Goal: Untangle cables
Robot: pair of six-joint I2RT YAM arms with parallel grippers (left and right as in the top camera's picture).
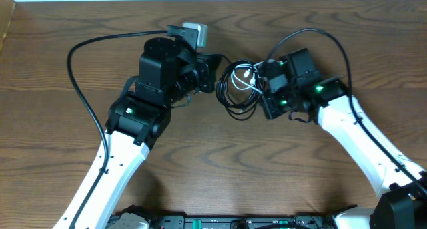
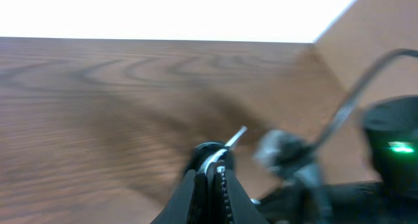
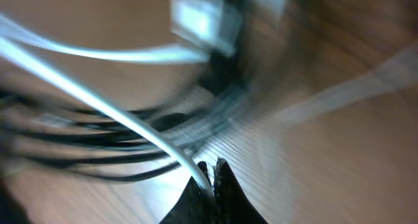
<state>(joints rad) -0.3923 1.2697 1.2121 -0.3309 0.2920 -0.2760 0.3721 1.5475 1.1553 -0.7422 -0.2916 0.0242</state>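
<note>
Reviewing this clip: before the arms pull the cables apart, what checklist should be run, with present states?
1. Left tool gripping the white cable: not ok, shut on the black one.
2. Right tool gripping the white cable: ok, shut on it.
3. Black cable free of both tools: not ok; it sits at the left tool's tips.
4. Cables separated: not ok; in the overhead view the white one lies across the black coil.
5. Wrist views sharp: not ok, both blurred.
</note>
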